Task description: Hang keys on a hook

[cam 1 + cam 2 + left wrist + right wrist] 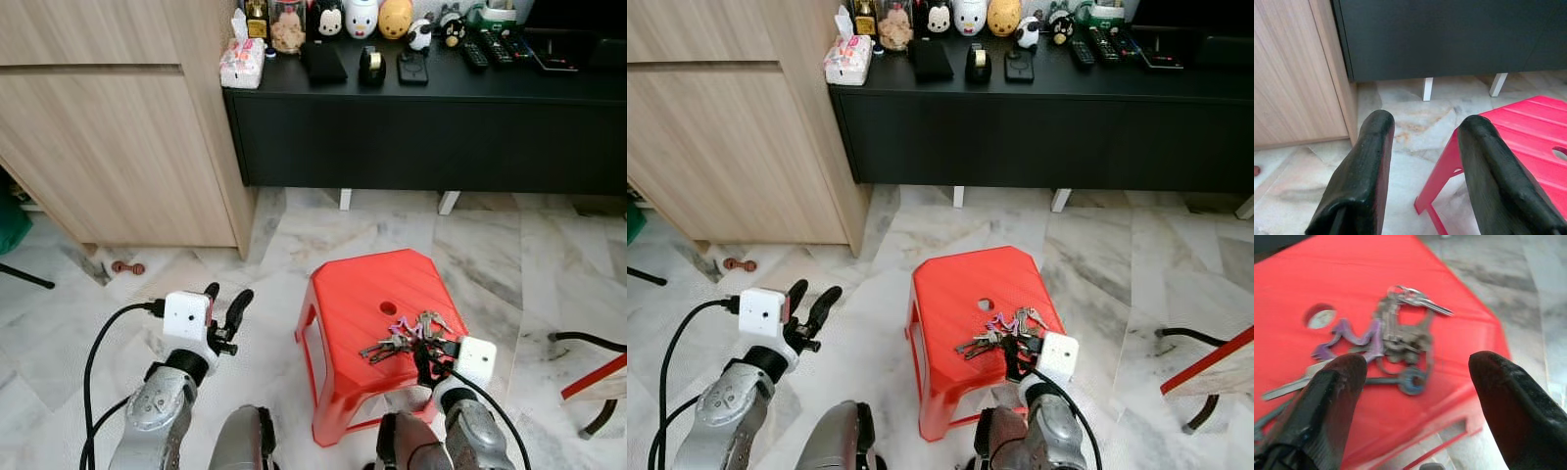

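A pale marble floor (509,245) runs under a long black cabinet (431,137) on short white legs (345,199). Beside it stands a light wooden cupboard (118,147). A red plastic stool (343,323) sits in front.

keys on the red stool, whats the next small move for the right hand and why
Probably ease the right hand forward and down so its fingers straddle the keys, then close. The keys lie loose on the red stool, the open fingers hover just short of them, and nothing is gripped yet.
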